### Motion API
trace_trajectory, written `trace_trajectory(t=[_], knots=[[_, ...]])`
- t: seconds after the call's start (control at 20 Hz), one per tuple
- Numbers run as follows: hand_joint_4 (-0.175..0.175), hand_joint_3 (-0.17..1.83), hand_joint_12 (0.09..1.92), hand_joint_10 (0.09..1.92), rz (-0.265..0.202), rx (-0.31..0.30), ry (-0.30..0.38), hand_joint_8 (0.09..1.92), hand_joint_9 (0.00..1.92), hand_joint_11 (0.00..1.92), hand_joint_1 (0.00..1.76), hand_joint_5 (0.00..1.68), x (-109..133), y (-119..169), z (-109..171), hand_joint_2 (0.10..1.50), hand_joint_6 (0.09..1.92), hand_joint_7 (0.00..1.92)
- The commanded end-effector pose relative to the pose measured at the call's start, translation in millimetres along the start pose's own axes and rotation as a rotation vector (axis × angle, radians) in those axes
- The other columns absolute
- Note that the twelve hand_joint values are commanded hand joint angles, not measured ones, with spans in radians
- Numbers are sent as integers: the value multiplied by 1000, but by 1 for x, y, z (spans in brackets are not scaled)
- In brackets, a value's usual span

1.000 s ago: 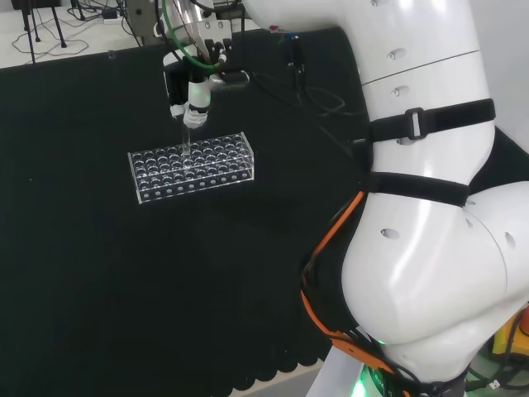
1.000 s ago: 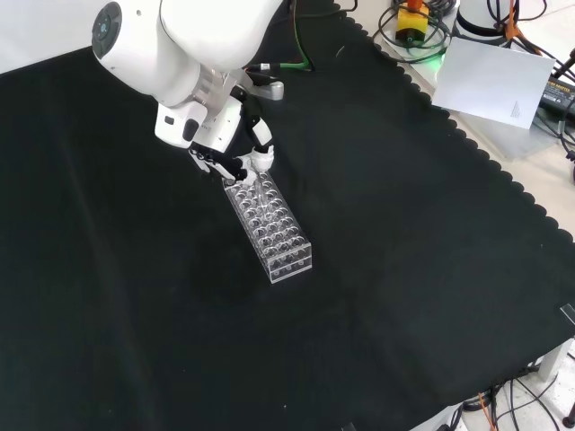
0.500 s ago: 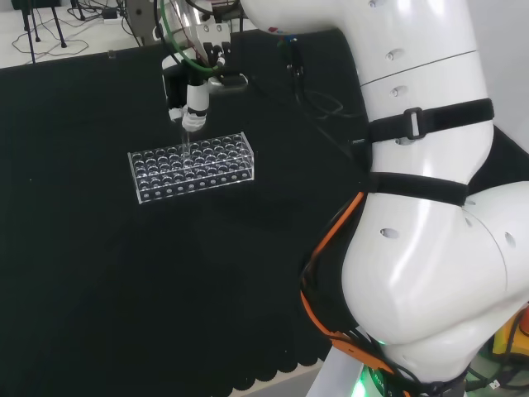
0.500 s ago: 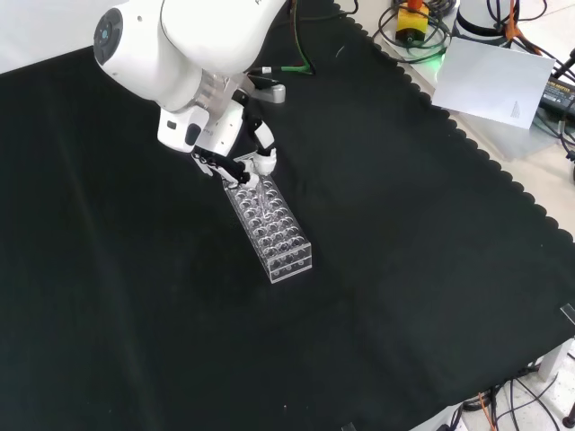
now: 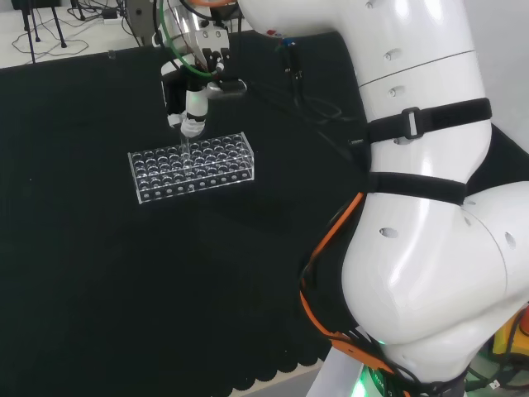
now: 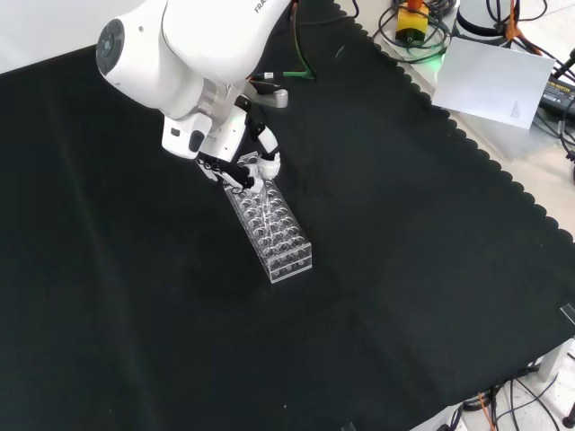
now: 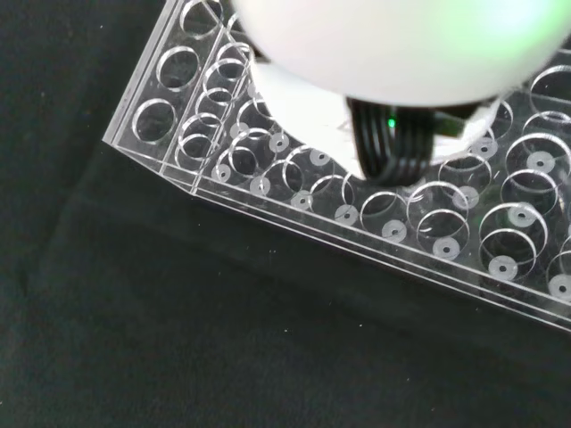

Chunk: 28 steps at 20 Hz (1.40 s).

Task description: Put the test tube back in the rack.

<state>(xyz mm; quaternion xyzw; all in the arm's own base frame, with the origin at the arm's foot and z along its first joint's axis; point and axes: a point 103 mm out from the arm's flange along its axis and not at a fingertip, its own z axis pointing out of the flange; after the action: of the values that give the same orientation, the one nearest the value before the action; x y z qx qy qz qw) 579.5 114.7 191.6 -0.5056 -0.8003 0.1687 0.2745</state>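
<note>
A clear plastic rack (image 5: 216, 168) with several rows of holes lies on the black cloth. In the head view the hand (image 5: 195, 106) hangs just over the rack's far edge, left of its middle, with its fingers curled round a thin clear test tube (image 5: 183, 145). The tube points down, and its lower end reaches the rack's top among the holes. The front view has the hand (image 6: 244, 167) over the upper end of the rack (image 6: 280, 235). Up close in the wrist view are the rack's holes (image 7: 419, 232) and a blurred white part of the hand (image 7: 393, 45).
Dark cables (image 5: 318, 103) lie on the cloth to the right of the hand in the head view. The arm's white links (image 5: 430, 207) stand at the right. In the front view the cloth's scalloped edge (image 6: 503, 180) runs down the right, with white paper (image 6: 499, 81) beyond it.
The hand, with the tube in it, has shifted slightly: down in the head view and right in the front view, farther over the rack's end. The rack has stayed put.
</note>
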Motion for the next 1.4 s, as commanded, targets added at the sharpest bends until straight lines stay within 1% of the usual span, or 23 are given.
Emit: trace_trajectory(t=[0.05, 0.55, 0.65, 1.0, 1.05, 1.15, 1.2, 1.25, 1.3, 1.35, 1.4], knots=[[-175, 877, 1150, 201, -5, 2, 7, 352, 1521, 1146, 1454, 1488, 1, 2, 6, 434, 327, 1595], [-175, 876, 1150, 203, -6, 10, 18, 352, 1520, 1146, 1454, 1487, 3, 7, 15, 435, 328, 1595], [-175, 876, 1150, 203, 0, 23, 5, 353, 1520, 1146, 1454, 1487, 3, 9, 17, 435, 328, 1594], [-175, 875, 1150, 204, 0, 12, 21, 352, 1519, 1145, 1454, 1486, 3, 11, 22, 436, 328, 1594], [-175, 875, 1150, 205, -1, 15, 24, 352, 1518, 1145, 1454, 1486, 3, 11, 22, 436, 329, 1594], [-175, 855, 1159, 218, -21, 63, 61, 362, 1506, 1131, 1452, 1478, 3, 15, 25, 450, 334, 1584], [-175, 730, 1206, 339, -29, 116, 78, 369, 1467, 1012, 1405, 1438, 4, 18, 29, 539, 355, 1522], [-146, 659, 1274, 511, -35, 143, 88, 472, 1344, 836, 1339, 1293, 6, 21, 32, 542, 406, 1364], [-105, 625, 1342, 670, -42, 143, 94, 617, 1170, 663, 1264, 1085, 7, 22, 33, 520, 506, 1139], [-69, 606, 1407, 790, -49, 129, 97, 746, 992, 513, 1198, 890, 7, 22, 32, 501, 604, 926], [-45, 598, 1449, 875, -54, 112, 96, 845, 856, 407, 1153, 741, 8, 21, 29, 490, 685, 766]])
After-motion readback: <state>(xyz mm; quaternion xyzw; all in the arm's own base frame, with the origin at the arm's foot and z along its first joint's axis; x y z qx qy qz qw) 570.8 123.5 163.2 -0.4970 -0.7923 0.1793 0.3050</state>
